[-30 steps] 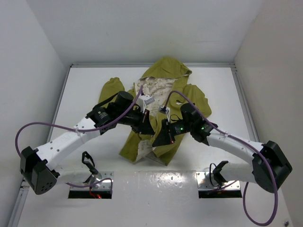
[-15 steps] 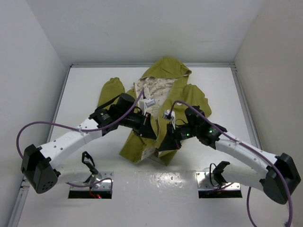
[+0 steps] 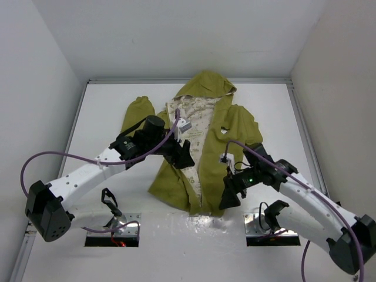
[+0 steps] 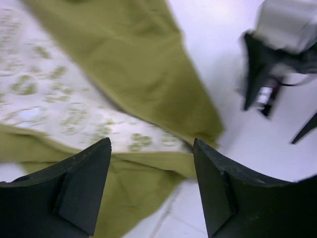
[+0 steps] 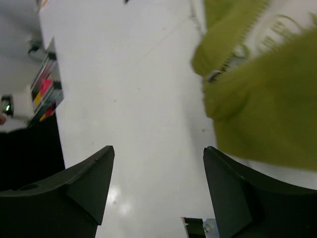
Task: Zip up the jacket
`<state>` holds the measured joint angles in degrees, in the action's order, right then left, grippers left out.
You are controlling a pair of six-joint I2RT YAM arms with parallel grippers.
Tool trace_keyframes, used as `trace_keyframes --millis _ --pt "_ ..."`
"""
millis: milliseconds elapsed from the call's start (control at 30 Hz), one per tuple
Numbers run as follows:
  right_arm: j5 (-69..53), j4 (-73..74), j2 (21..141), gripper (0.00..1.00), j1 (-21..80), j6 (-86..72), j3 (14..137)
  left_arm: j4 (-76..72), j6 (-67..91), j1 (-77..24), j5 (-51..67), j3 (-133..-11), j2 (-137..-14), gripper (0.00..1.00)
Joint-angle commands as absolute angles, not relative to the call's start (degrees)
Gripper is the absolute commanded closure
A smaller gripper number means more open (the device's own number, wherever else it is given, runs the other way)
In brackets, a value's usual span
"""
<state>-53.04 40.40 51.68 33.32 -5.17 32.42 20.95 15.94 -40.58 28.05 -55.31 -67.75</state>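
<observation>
The olive-green jacket [image 3: 230, 124] lies unzipped on the white table, hood at the far end, its cream patterned lining [image 3: 197, 130] showing down the middle. My left gripper [image 3: 186, 157] is open above the left front panel, nothing between its fingers. In the left wrist view the left gripper [image 4: 151, 145] hovers over the jacket [image 4: 138, 64] near its bottom hem. My right gripper [image 3: 227, 198] is open beside the right front hem, over bare table. The right wrist view shows the right gripper [image 5: 158, 148] empty and the jacket [image 5: 267, 114] with its zipper edge [image 5: 220, 73] at the upper right.
White walls enclose the table [image 3: 106, 111] on three sides. Two metal mounting plates [image 3: 113, 230] [image 3: 274, 225] sit at the near edge. Purple cables loop off both arms. The right arm's wrist [image 4: 280, 54] shows in the left wrist view.
Both grippers have gone from shut on the jacket's lower front to open and let go. The right arm has drawn back toward the near right. The hem now lies spread lower.
</observation>
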Motion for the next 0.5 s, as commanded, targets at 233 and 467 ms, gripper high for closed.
trace_keyframes --millis 233,467 --pt "-19.99 26.55 56.85 0.83 25.14 -31.36 31.28 14.95 -3.25 -34.83 1.4 -55.28 -74.43 0.72" --pt "-12.92 22.06 72.23 1.0 29.35 -38.22 39.28 11.25 -6.31 -26.9 12.11 -63.97 -89.1 0.96"
